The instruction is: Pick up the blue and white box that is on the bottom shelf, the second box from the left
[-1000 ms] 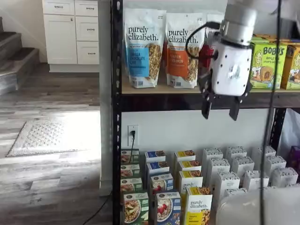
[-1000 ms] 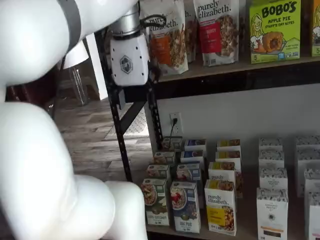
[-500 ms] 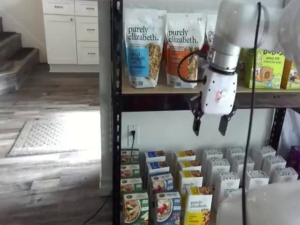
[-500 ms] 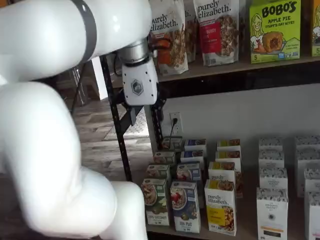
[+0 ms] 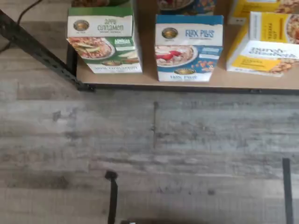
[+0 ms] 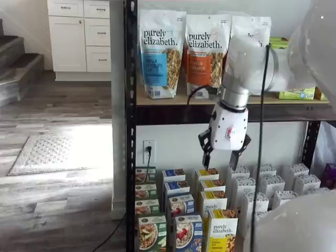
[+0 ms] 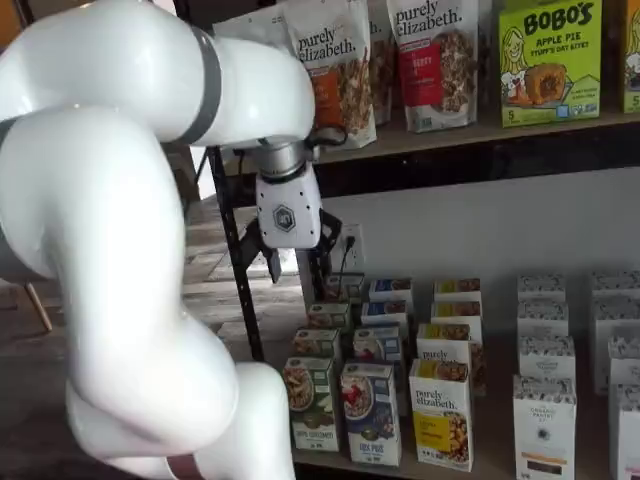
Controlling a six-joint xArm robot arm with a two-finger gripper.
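Note:
The blue and white box (image 5: 188, 49) stands upright at the front of the bottom shelf (image 5: 147, 58), between a green-and-white box (image 5: 103, 44) and a yellow-and-white box (image 5: 264, 51). It shows in both shelf views (image 6: 187, 233) (image 7: 370, 412). My gripper (image 6: 220, 157) hangs in front of the rack, under the tan tier and well above the box. It also shows in a shelf view (image 7: 297, 265). A gap shows between its two black fingers and nothing is in them. The fingers show at the bottom of the wrist view.
More small boxes stand in rows behind the front ones, with white boxes (image 6: 262, 184) to the right. Granola pouches (image 6: 160, 52) fill the tan tier. A black corner post (image 6: 130, 131) stands at the left. My white arm (image 7: 110, 250) fills much of a shelf view.
My gripper has come down and to the left, from level with the tan tier to below it, closer to the bottom shelf's boxes. Its fingers stayed apart.

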